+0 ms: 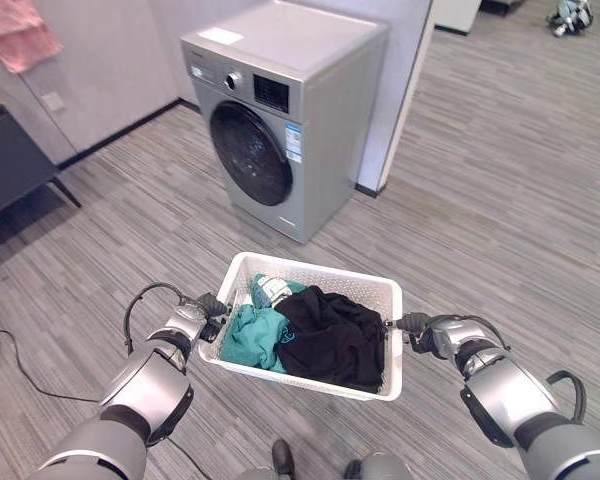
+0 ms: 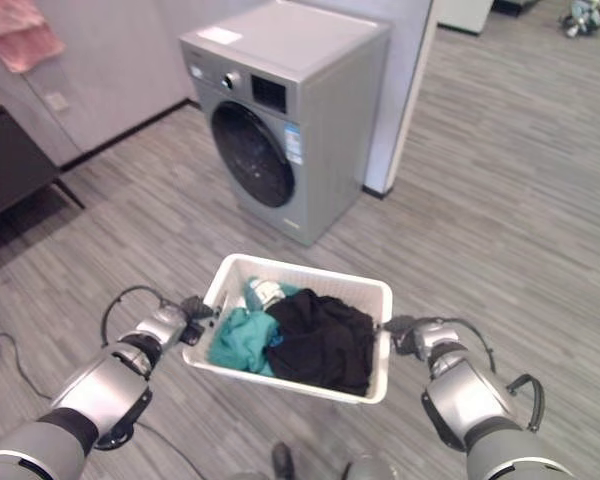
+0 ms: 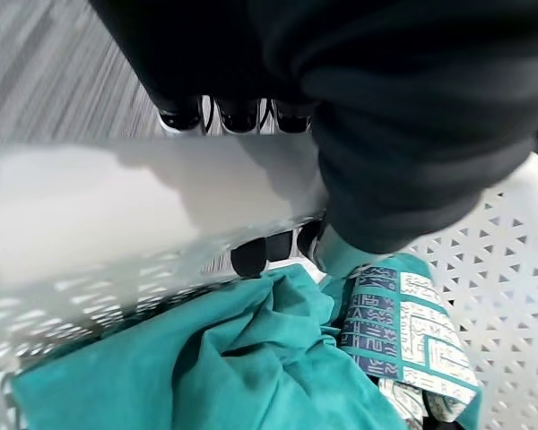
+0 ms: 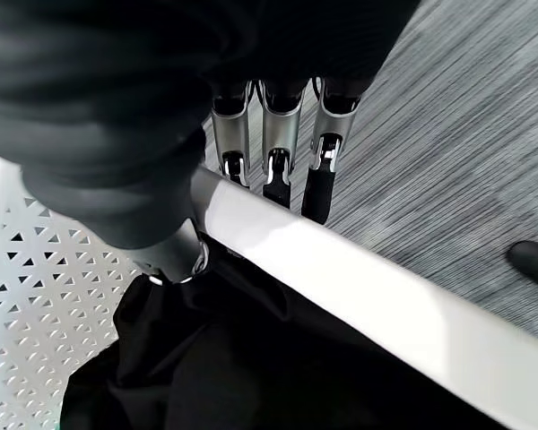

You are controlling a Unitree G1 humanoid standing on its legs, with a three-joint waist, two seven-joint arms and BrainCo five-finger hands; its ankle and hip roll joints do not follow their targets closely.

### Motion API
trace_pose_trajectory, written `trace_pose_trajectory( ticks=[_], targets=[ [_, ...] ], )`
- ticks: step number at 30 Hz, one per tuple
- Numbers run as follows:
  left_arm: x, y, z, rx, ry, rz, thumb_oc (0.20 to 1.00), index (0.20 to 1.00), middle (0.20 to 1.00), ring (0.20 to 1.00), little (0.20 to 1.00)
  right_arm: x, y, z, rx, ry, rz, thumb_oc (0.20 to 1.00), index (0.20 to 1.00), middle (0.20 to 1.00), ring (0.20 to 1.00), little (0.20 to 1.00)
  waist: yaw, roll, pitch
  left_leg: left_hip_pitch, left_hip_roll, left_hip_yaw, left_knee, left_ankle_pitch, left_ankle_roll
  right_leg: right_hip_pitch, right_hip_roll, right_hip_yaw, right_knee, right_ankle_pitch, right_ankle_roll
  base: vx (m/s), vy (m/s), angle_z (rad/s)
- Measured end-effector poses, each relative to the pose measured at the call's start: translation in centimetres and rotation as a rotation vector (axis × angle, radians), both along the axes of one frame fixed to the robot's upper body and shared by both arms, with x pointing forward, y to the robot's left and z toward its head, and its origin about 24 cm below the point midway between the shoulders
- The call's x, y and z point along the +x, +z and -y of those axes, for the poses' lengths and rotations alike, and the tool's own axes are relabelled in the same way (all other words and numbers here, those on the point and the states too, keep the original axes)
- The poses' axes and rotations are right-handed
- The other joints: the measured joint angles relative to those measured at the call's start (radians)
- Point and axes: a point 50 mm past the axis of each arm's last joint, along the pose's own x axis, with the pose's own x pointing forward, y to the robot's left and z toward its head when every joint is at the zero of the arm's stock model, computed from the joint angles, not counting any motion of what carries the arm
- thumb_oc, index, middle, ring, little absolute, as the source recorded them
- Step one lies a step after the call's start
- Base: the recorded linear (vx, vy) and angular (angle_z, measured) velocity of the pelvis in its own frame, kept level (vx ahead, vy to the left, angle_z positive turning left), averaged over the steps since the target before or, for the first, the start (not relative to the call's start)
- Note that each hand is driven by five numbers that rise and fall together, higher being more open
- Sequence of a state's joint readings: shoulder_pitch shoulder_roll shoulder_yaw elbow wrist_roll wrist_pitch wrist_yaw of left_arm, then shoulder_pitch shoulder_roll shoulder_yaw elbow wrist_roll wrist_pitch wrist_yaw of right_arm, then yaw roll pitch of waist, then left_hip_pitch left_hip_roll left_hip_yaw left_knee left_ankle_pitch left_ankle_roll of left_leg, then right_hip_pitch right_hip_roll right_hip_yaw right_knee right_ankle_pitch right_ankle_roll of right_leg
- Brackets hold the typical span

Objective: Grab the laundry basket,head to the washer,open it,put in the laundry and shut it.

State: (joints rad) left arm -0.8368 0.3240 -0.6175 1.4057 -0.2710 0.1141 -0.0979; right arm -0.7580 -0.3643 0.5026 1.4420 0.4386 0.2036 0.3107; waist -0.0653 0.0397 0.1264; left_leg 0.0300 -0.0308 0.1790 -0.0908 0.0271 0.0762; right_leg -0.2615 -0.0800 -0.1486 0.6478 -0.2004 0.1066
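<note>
basket (image 1: 380, 300) of laundry (image 1: 325, 335) hangs between our hands: left hand (image 1: 208, 308) and right hand (image 1: 420, 325) each clamp a rim. we judge carrying underway; next, reach the washer (image 1: 280, 110) ahead, door shut.

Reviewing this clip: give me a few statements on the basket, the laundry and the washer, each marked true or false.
1. Both hands grip the white basket by its rim: true; left hand, right hand.
2. The washer door stands open: false, it is closed.
3. The basket holds a teal garment and a black garment: true.
4. The basket sits on top of the washer: false, it is held above the floor, short of the washer.
</note>
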Motion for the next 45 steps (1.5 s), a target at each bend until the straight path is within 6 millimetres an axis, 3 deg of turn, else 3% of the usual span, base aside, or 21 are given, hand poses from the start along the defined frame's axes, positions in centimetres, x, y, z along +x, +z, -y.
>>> trace_pose_trajectory(
  ticks=[1,2,3,5,8,11,13,16,17,18,19,21,23,25,28,31,33,37,39,41,45],
  targets=[
    [-0.1,-0.1,-0.1,0.014,-0.009,-0.005,0.200,0.200,0.200,0.200,0.200,0.0,0.0,-0.1,0.006,0.000,0.001,0.200,0.200,0.200,0.200,0.200,0.008,-0.010,-0.005,0.002,-0.013,-0.003,0.000,-0.005,0.006,-0.035,0.008,0.000,-0.033,0.003,-0.007,0.27,-0.065,0.50],
    [-0.3,-0.3,0.0,0.041,-0.029,-0.024,0.200,0.200,0.200,0.200,0.200,0.1,0.0,-0.2,0.008,0.003,0.005,0.200,0.200,0.200,0.200,0.200,0.019,-0.001,-0.010,0.005,-0.017,0.002,0.000,-0.004,0.012,-0.049,-0.024,-0.115,-0.197,0.024,-0.040,0.29,-0.083,0.11],
    [-0.3,-0.4,-0.3,0.044,-0.020,-0.028,0.200,0.200,0.200,0.200,0.200,0.1,0.0,-0.4,0.012,0.005,0.005,0.200,0.200,0.200,0.200,0.200,0.028,0.000,-0.010,0.005,-0.019,-0.007,0.000,-0.027,0.008,-0.066,-0.018,-0.135,-0.287,0.041,-0.033,0.42,-0.116,0.11],
    [-0.6,-0.5,-0.8,0.047,-0.011,-0.049,0.200,0.200,0.200,0.200,0.200,-0.1,-0.3,-0.8,0.028,0.020,-0.011,0.200,0.200,0.200,0.200,0.200,0.012,-0.007,-0.011,0.018,-0.013,-0.032,0.001,-0.043,0.007,-0.100,0.007,-0.062,-0.482,0.146,-0.013,0.26,-0.065,0.19],
    [-1.1,-1.1,-0.8,0.062,-0.030,-0.084,0.200,0.200,0.200,0.200,0.200,-0.5,-0.7,-0.8,0.027,0.022,-0.028,0.200,0.200,0.200,0.200,0.200,-0.009,-0.033,-0.010,0.080,-0.025,-0.041,0.003,-0.078,-0.003,-0.135,-0.002,-0.060,-0.582,0.282,-0.003,0.28,-0.078,0.22],
    [-1.7,-1.8,-0.7,0.054,-0.037,-0.112,0.200,0.200,0.200,0.200,0.200,-0.8,-1.0,-0.7,0.016,0.030,-0.046,0.200,0.200,0.200,0.200,0.200,-0.048,-0.052,-0.028,0.156,-0.025,-0.090,0.018,-0.153,-0.028,-0.102,-0.019,-0.066,-0.575,0.319,-0.020,0.29,-0.115,0.43],
    [-2.7,-3.1,0.1,0.045,-0.055,-0.147,0.200,0.200,0.200,0.200,0.200,-1.5,-1.4,0.0,0.001,0.016,-0.065,0.200,0.200,0.200,0.200,0.200,-0.047,-0.022,-0.080,0.185,0.033,-0.114,0.068,-0.209,-0.075,-0.064,0.027,-0.069,-0.540,0.363,-0.123,0.35,-0.197,0.42],
    [-3.4,-3.9,0.2,0.033,-0.045,-0.167,0.200,0.200,0.200,0.200,0.200,-2.0,-2.0,-0.1,0.003,0.014,-0.081,0.200,0.200,0.200,0.200,0.200,-0.052,-0.027,-0.082,0.135,0.079,-0.111,0.304,-0.187,-0.146,0.050,0.062,-0.102,-0.589,0.318,-0.152,0.26,-0.226,0.23],
    [-3.8,-4.3,0.3,0.017,-0.034,-0.181,0.200,0.200,0.200,0.200,0.200,-2.2,-2.2,-0.1,0.003,0.017,-0.088,0.200,0.200,0.200,0.200,0.200,-0.057,-0.031,-0.083,0.088,0.094,-0.108,0.434,-0.164,-0.186,0.094,0.068,-0.109,-0.610,0.309,-0.171,0.28,-0.343,0.30],
    [-4.5,-5.0,0.2,-0.006,-0.009,-0.196,0.200,0.200,0.200,0.200,0.200,-2.1,-2.2,-0.3,0.012,0.013,-0.071,0.200,0.200,0.200,0.200,0.200,-0.052,-0.045,-0.083,-0.020,0.116,-0.109,0.680,-0.054,-0.292,0.141,0.078,-0.108,-0.625,0.277,-0.204,0.28,-0.321,0.04],
    [-4.4,-4.9,0.1,-0.008,-0.001,-0.193,0.200,0.200,0.200,0.200,0.200,-1.9,-2.0,-0.4,0.016,0.001,-0.060,0.200,0.200,0.200,0.200,0.200,-0.040,-0.059,-0.073,-0.140,0.155,-0.054,0.889,0.035,-0.281,0.170,0.088,-0.110,-0.652,0.280,-0.211,0.22,-0.200,-0.28],
    [-4.9,-5.3,-0.3,-0.010,0.019,-0.210,0.200,0.200,0.200,0.200,0.200,-1.6,-2.0,-1.2,0.028,-0.001,-0.052,0.200,0.200,0.200,0.200,0.200,-0.030,-0.075,-0.067,-0.244,0.171,-0.024,0.956,0.020,-0.259,0.204,0.093,-0.101,-0.672,0.278,-0.219,0.27,-0.075,-0.28],
    [-5.0,-5.3,-0.4,-0.010,0.023,-0.209,0.200,0.200,0.200,0.200,0.200,-2.0,-2.5,-1.6,0.052,-0.044,-0.053,0.200,0.200,0.200,0.200,0.200,-0.040,-0.109,-0.054,-0.327,0.226,0.127,0.823,-0.007,-0.209,0.279,0.094,-0.104,-0.734,0.262,-0.225,0.22,0.041,0.08],
    [-4.9,-5.2,-0.4,-0.014,0.026,-0.203,0.200,0.200,0.200,0.200,0.200,-2.0,-2.5,-1.5,0.057,-0.072,-0.046,0.200,0.200,0.200,0.200,0.200,-0.047,-0.113,-0.046,-0.358,0.237,0.163,0.646,0.000,-0.205,0.293,0.101,-0.109,-0.733,0.254,-0.223,0.20,0.096,-0.03],
    [-5.2,-5.3,-1.2,-0.001,0.052,-0.197,0.200,0.200,0.200,0.200,0.200,-2.4,-3.1,-2.5,0.107,-0.106,-0.031,0.200,0.200,0.200,0.200,0.200,-0.063,-0.099,-0.036,-0.331,0.210,0.118,0.157,0.063,-0.206,0.355,0.118,-0.104,-0.733,0.213,-0.168,0.39,0.215,-0.40],
    [-5.9,-5.6,-2.4,-0.013,0.113,-0.186,0.200,0.200,0.200,0.200,0.200,-2.6,-3.4,-3.4,0.161,-0.123,0.009,0.200,0.200,0.200,0.200,0.200,-0.057,-0.085,-0.028,-0.329,0.213,0.029,0.030,0.120,-0.213,0.379,0.121,-0.058,-0.733,0.191,-0.142,0.32,0.189,-0.45],
    [-6.3,-5.9,-2.7,-0.011,0.129,-0.195,0.200,0.200,0.200,0.200,0.200,-3.0,-3.7,-3.6,0.193,-0.152,0.019,0.200,0.200,0.200,0.200,0.200,-0.055,-0.074,-0.016,-0.318,0.208,0.027,0.032,0.147,-0.185,0.404,0.111,-0.038,-0.733,0.176,-0.124,0.24,0.165,-0.35],
    [-8.4,-7.6,-2.5,-0.020,0.133,-0.257,0.200,0.200,0.200,0.200,0.200,-6.4,-6.0,-3.2,0.229,-0.214,-0.042,0.200,0.200,0.200,0.200,0.200,-0.045,-0.003,-0.048,-0.169,0.124,0.047,0.027,0.134,-0.065,0.499,0.082,0.008,-0.733,0.110,-0.079,0.34,0.331,-0.38],
    [-8.9,-8.0,-2.5,-0.010,0.124,-0.268,0.200,0.200,0.200,0.200,0.200,-8.6,-7.4,-3.6,0.258,-0.266,-0.089,0.200,0.200,0.200,0.200,0.200,-0.035,-0.015,-0.053,-0.118,0.064,0.042,-0.001,0.146,-0.037,0.488,0.019,-0.002,-0.649,0.058,-0.064,0.22,0.313,0.07],
    [-8.9,-7.7,-3.4,0.011,0.132,-0.262,0.200,0.200,0.200,0.200,0.200,-9.4,-8.1,-4.8,0.298,-0.276,-0.112,0.200,0.200,0.200,0.200,0.200,-0.014,-0.019,-0.062,-0.100,-0.016,0.024,-0.002,0.092,-0.001,0.435,-0.080,0.008,-0.553,0.006,-0.050,0.26,0.428,0.34],
    [-9.0,-7.0,-5.4,0.066,0.148,-0.258,0.200,0.200,0.200,0.200,0.200,-9.4,-8.3,-6.6,0.338,-0.260,-0.123,0.200,0.200,0.200,0.200,0.200,0.039,-0.010,-0.077,-0.063,-0.039,0.025,-0.005,0.047,0.017,0.372,-0.156,0.010,-0.499,0.053,0.016,0.11,0.201,0.07]
  ],
)
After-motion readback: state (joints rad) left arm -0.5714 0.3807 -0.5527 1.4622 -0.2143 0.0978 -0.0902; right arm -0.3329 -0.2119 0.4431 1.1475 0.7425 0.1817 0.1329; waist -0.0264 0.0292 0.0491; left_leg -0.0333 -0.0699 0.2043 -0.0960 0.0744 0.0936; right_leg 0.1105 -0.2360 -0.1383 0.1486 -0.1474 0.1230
